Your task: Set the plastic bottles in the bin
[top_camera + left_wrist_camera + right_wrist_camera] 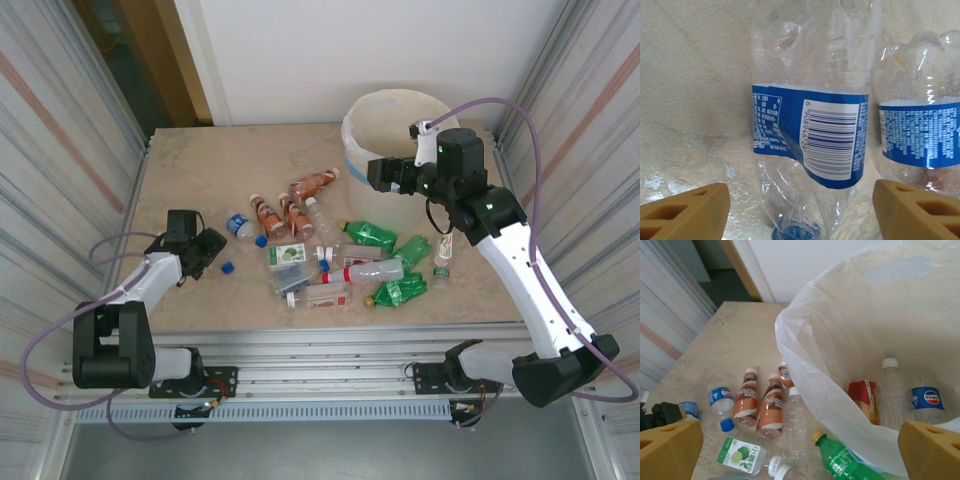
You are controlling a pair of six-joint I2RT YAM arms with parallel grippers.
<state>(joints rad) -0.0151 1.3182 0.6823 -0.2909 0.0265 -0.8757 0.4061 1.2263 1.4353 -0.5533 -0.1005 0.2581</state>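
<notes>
A crushed clear bottle with a blue label (pixel 810 140) lies on the table between the fingers of my left gripper (pixel 800 212), its blue cap nearest the camera. The jaws stand open with a gap on each side. A second blue-labelled bottle (pixel 920 130) lies just right of it. From above, the left gripper (pixel 210 252) sits at the table's left, by a blue cap (pixel 227 267). My right gripper (pixel 800 460) hangs open and empty over the near rim of the bin (pixel 395 110), whose liner (pixel 840 370) holds two clear bottles (pixel 892 390) and a red carton (pixel 863 397).
Several bottles lie scattered mid-table: brown coffee bottles (pixel 290 210), green ones (pixel 370 235), a clear red-labelled one (pixel 370 270) and a lime-labelled one (pixel 290 255). Corrugated walls close in both sides. The far left of the table is bare.
</notes>
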